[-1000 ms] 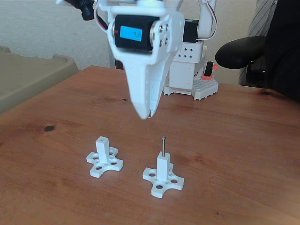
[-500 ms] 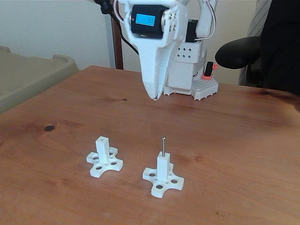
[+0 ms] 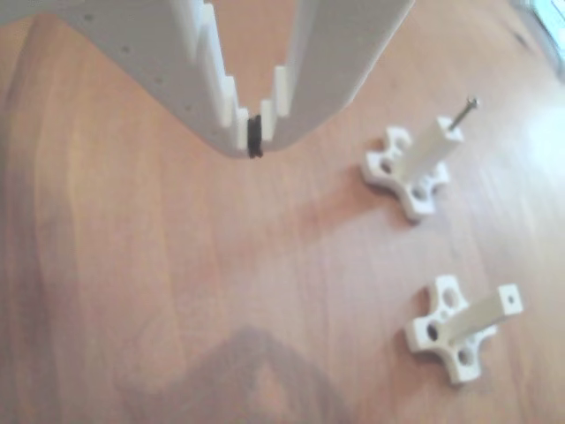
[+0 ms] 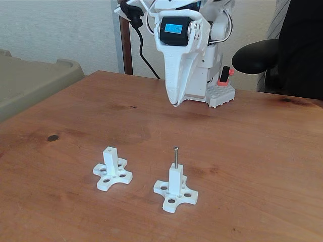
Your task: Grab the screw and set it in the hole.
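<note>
Upright: screw (image 4: 175, 157) in hole (image 4: 175, 168) (right post)

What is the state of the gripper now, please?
Gripper: closed, holding nothing; the screw stands in the post.

Screw (image 3: 465, 112) upright in post (image 3: 431, 146)

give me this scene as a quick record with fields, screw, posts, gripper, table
screw: upright, seated in the tip of the right post in the fixed view
post with screw: white, cross-shaped base, standing on the table
empty post: to its left in the fixed view, tip hole unfilled
gripper: raised behind the posts, jaws closed, holding nothing
table: brown wood, a small dark spot near its left edge
task state: screw looks placed in the hole
</note>
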`<state>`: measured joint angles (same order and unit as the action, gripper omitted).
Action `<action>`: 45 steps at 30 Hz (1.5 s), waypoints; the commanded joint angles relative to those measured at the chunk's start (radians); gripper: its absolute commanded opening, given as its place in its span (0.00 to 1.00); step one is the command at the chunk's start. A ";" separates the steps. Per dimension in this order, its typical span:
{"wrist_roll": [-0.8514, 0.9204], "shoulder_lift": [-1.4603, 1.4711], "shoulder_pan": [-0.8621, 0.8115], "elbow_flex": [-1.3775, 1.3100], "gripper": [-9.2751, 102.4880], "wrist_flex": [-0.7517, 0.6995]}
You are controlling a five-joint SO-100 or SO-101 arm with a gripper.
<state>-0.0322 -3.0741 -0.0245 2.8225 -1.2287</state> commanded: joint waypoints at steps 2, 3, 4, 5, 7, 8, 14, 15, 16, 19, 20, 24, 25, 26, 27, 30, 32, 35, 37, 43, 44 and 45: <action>-0.002 -0.164 -0.021 0.051 0.04 -0.017; 0.000 -0.195 -0.021 0.069 0.04 -0.026; 0.002 -0.209 -0.023 0.072 0.04 -0.032; 0.002 -0.230 -0.023 0.074 0.04 -0.043; 0.003 -0.265 -0.028 0.081 0.04 -0.057; 0.006 -0.290 -0.034 0.089 0.04 -0.064; 0.029 -0.391 -0.057 0.137 0.04 -0.104; 0.029 -0.391 -0.055 0.137 0.04 -0.104; 0.029 -0.391 -0.052 0.137 0.04 -0.104; 0.035 -0.394 -0.048 0.178 0.04 -0.084; 0.035 -0.394 -0.046 0.178 0.04 -0.089; 0.023 -0.394 -0.054 0.178 0.04 -0.089; 0.023 -0.394 -0.055 0.178 0.04 -0.089; 0.023 -0.394 -0.055 0.178 0.04 -0.089; 0.023 -0.394 -0.055 0.178 0.04 -0.089; 0.020 -0.394 -0.057 0.178 0.04 -0.089; 0.021 -0.394 -0.057 0.178 0.04 -0.089; 0.021 -0.394 -0.057 0.178 0.04 -0.089; 0.021 -0.394 -0.057 0.178 0.04 -0.089; 0.031 -0.394 -0.049 0.178 0.04 -0.089; 0.031 -0.394 -0.049 0.178 0.04 -0.089; 0.031 -0.394 -0.049 0.178 0.04 -0.089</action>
<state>-0.0046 -3.4484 -0.0798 2.9621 -1.3054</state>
